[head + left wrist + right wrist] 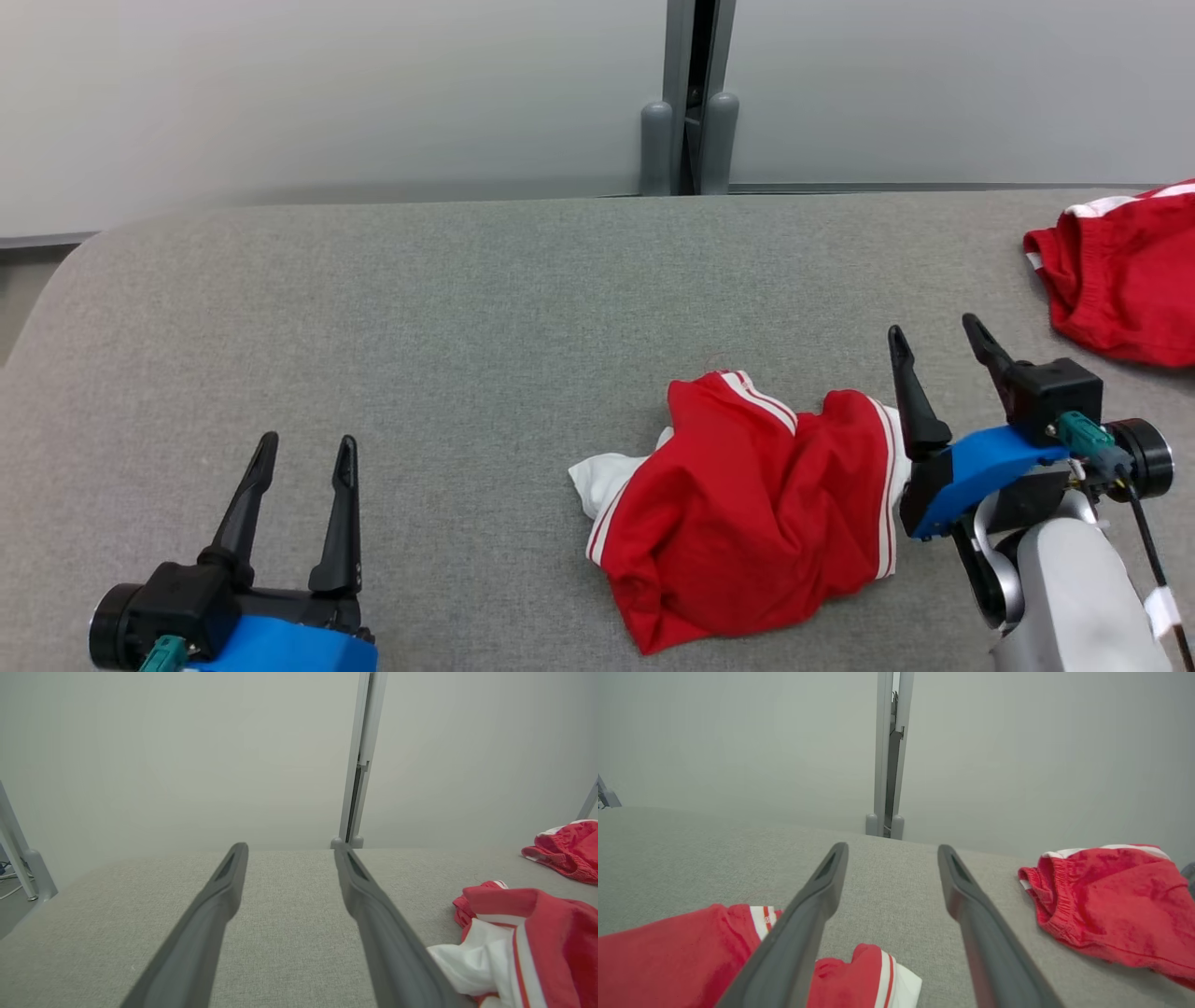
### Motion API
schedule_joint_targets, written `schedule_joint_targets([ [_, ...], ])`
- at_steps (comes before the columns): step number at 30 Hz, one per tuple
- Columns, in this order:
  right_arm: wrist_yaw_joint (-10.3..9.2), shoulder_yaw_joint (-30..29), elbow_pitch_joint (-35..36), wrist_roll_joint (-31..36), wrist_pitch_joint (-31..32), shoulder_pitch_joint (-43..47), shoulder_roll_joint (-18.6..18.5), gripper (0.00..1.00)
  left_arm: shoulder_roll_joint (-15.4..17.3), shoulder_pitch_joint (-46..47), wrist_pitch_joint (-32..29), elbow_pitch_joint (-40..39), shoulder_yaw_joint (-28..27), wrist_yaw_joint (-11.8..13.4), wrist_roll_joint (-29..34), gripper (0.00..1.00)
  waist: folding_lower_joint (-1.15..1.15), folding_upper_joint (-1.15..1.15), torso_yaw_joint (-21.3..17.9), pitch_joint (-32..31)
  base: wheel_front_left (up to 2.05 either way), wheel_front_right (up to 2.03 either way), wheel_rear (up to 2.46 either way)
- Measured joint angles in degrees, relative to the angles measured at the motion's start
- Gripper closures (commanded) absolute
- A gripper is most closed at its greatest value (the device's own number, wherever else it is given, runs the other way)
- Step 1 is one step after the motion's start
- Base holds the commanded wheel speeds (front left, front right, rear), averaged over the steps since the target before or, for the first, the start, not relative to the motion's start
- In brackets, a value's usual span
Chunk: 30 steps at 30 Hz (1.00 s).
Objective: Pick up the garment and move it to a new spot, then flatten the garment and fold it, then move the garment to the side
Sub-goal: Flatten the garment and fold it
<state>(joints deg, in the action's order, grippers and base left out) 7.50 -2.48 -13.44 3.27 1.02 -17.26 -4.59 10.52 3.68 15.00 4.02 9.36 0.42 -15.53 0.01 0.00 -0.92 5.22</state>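
We see the crumpled red garment lying in a soft heap on the grey table, right of centre and towards the near edge. Its cloth looks thin and smooth and falls in broad, rounded creases. Paired white stripes run along its edges, and a lobe of white fabric pokes out at its left end. The table top is covered in a coarse, felt-like weave, and its far left corner is rounded.

The right gripper hovers just beside the garment's right edge. Its two long, dark, tapering fingers stand spread apart with nothing between them. We cannot tell whether its blue housing touches the cloth. In the right wrist view the striped folds lie below and to the left of the matte fingers.

The left gripper sits at the lower left, well apart from the garment. Its slim fingers are likewise spread over bare grey weave.

A second red garment lies at the table's far right, well apart from the first. It has a finely puckered, gathered band and white trim. Behind the table, smooth pale wall panels meet at a grey metal post with two rounded feet.
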Motion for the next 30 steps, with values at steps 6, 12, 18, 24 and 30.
schedule_joint_targets([
  [6, 0.00, -1.18, -11.74, 0.92, 3.91, -2.46, -0.53, 0.00, -1.27, 1.53, 0.00, 0.86, -0.25, -1.12, 0.76, 0.00, 0.00, 0.00, 2.54, 2.03, 0.00, 0.00, 0.00],
  [12, 0.00, -2.35, -20.39, 1.02, 4.87, -2.44, -0.37, 0.00, -2.24, 2.09, -0.01, 1.49, -1.19, -2.09, 1.59, 0.00, 0.00, 0.00, 4.30, 3.96, 0.00, 0.00, 0.00],
  [18, 0.00, -2.54, -24.68, 1.14, 4.42, -3.18, -0.02, 0.00, -3.10, 2.72, -0.01, 1.88, -1.81, -2.69, 2.55, 0.00, 0.00, 0.00, 4.61, 4.63, 0.00, 0.00, 0.00],
  [24, 0.00, -2.13, -26.28, -0.26, 1.42, -4.24, 0.30, 1.00, -3.82, 3.09, -0.01, 2.33, -2.35, -3.47, 3.24, 0.00, 0.00, 0.00, 3.80, 4.49, 0.00, 0.00, 0.00],
  [30, 0.01, -8.64, -24.13, -1.48, -3.46, -7.09, -1.49, 1.00, -4.30, 3.13, 0.00, 2.53, -3.16, -4.08, 3.97, 0.00, 0.00, 0.00, 2.94, 4.25, 0.00, 0.00, 0.00],
])
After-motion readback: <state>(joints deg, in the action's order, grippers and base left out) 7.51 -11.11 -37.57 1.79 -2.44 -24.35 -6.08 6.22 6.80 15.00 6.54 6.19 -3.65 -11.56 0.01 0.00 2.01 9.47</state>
